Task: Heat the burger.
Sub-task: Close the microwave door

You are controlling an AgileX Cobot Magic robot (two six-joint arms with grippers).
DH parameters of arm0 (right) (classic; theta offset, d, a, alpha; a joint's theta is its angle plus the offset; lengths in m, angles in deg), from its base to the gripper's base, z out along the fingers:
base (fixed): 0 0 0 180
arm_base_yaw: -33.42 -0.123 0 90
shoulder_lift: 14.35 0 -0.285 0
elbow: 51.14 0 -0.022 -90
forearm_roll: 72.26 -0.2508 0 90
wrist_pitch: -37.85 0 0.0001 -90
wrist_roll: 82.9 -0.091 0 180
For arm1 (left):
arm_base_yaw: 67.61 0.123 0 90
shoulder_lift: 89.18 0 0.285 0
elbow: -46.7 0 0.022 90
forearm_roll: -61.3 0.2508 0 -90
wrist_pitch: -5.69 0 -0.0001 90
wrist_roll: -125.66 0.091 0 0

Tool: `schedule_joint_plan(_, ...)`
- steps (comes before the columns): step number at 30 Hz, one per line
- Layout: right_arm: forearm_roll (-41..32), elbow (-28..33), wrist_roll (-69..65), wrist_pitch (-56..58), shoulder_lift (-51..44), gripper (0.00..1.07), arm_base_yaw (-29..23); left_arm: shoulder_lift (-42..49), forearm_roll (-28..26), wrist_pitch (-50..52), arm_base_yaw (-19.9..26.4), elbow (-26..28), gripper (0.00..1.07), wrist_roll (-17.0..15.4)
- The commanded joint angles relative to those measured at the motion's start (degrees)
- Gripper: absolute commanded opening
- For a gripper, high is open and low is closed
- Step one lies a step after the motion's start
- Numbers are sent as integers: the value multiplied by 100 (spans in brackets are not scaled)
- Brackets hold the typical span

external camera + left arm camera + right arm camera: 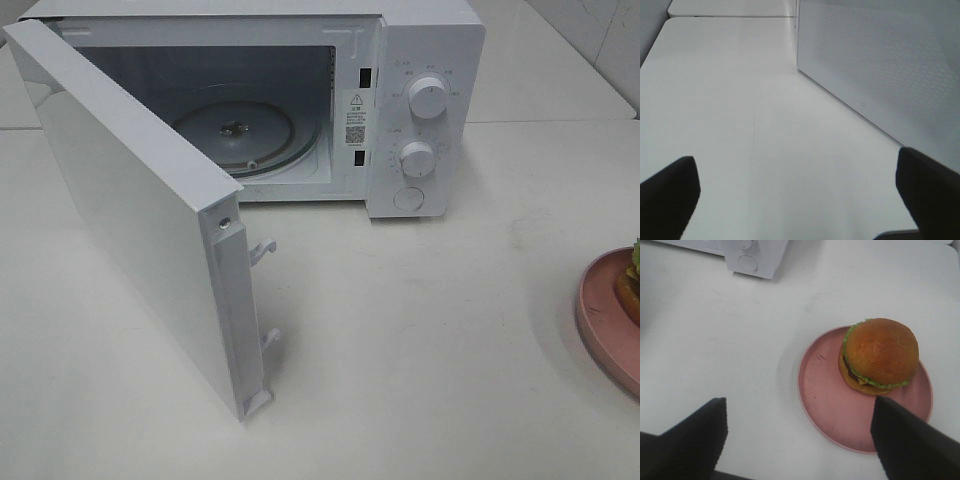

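Golden domed burger (879, 356) rests on smooth round pink plate (825, 395).

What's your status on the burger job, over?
Both end effectors open, empty: left, right. Burger on pink plate, untouched. Microwave door open, turntable bare, path clear.

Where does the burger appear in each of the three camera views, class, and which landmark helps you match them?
Exterior high: the burger is a sliver at the right edge, on the pink plate.
Left wrist: not in it.
Right wrist: the burger sits whole on the plate, toward its rim.
Shared landmark: the microwave, with its round button.
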Motion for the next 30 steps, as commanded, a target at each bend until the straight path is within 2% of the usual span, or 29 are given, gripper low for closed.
schedule_joint_plan(1,-115,390,103,-206,-544,76,447,23,-23,40,-6,6,100,0)
schedule_joint_plan(6,-183,619,103,-252,-1026,76,917,23,-23,40,-6,6,100,0)
schedule_joint_plan(10,-183,808,109,-321,-1318,76,1089,23,-23,40,-6,6,100,0)
schedule_joint_plan(19,-183,854,138,-269,-1948,76,1134,23,-23,40,-6,6,100,0)
schedule_joint_plan(30,-189,854,160,-269,-1994,76,1134,17,-23,40,-6,6,100,0)
